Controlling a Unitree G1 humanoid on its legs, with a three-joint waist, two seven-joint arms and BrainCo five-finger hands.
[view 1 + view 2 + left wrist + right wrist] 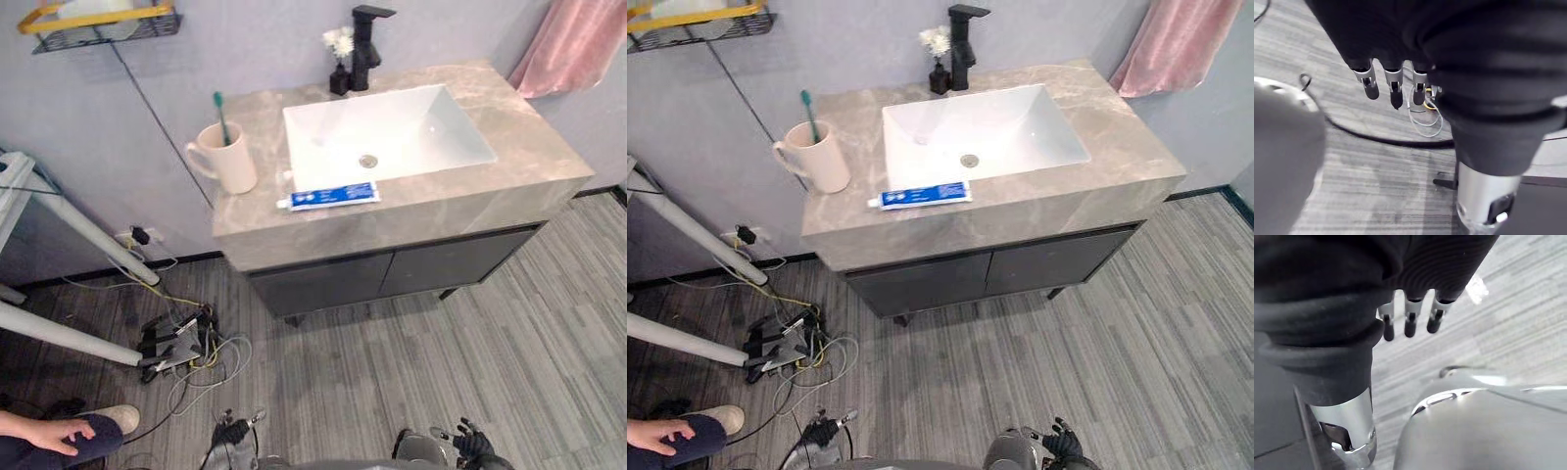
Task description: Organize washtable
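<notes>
— Toothpaste first. Where?
— Blue-and-white toothpaste tube (333, 196): flat along the front edge of the grey marble-look washtable top (534, 147), just in front of the white rectangular basin (392, 132), cap toward the left edge. Loose, untouched.

— And beside it?
— Cream ceramic mug (227, 157), upright by the left edge, green toothbrush (221, 116) standing in it. Near the tube, not touching. At the back edge, black tap (366, 44) with a small black vase of white flowers (340, 61) just beside it.

— Hands?
— Both low over the grey plank floor (490, 372), well apart from the washtable. Left hand (1395, 88): fingers straight and slack, nothing held. Right hand (1409, 318): the same, hanging loose and empty.

— Step, then?
— By the look of it, the very start: nothing grasped, approach not yet made. Probably calls for stepping up to the dark cabinet front (392, 274), raising one arm over the front edge, and pinching the tube across its flat body. Thin and low on the stone, so likely to slide toward the basin if nudged rather than pinched. Likely home: the mug, beside the brush. Only a guess.

— Any writing?
— White lettering on the tube's blue band, too small to make out.

— Further out?
— Pink towel (573, 44) on the wall past the right edge, black wire shelf with a yellow rail (98, 22) up on the left, a person's hand (54, 431) low at the left.
</notes>
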